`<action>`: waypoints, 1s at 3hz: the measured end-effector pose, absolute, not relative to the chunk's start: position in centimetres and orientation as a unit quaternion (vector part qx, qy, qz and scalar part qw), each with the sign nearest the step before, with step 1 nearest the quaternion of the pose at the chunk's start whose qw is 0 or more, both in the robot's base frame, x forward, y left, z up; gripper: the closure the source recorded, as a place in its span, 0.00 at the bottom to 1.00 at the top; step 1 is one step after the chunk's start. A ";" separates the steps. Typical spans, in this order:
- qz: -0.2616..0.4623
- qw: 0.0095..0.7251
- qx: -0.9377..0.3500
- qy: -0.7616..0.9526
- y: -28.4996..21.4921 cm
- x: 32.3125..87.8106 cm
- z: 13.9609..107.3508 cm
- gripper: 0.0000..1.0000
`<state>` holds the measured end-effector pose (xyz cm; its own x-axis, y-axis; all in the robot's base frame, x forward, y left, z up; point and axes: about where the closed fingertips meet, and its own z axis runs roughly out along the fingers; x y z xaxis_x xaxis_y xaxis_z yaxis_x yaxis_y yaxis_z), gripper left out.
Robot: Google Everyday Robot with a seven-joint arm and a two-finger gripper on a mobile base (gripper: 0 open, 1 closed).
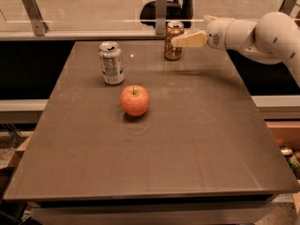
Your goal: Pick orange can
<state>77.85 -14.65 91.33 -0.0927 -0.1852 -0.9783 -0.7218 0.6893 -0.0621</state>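
The orange can stands upright near the far edge of the brown table, right of centre. It is copper-orange with dark lettering and a silver top. My gripper comes in from the right on a white arm, level with the can's upper half. Its tip overlaps the can's right side in the view. The can stands on the table.
A silver-white can stands at the far left of the table. A red-orange apple lies in front of it, near the middle. A glass barrier with metal posts runs behind the table's far edge.
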 end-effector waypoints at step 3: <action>0.259 0.599 -0.298 0.697 -11.7 79.6 88.4 0.00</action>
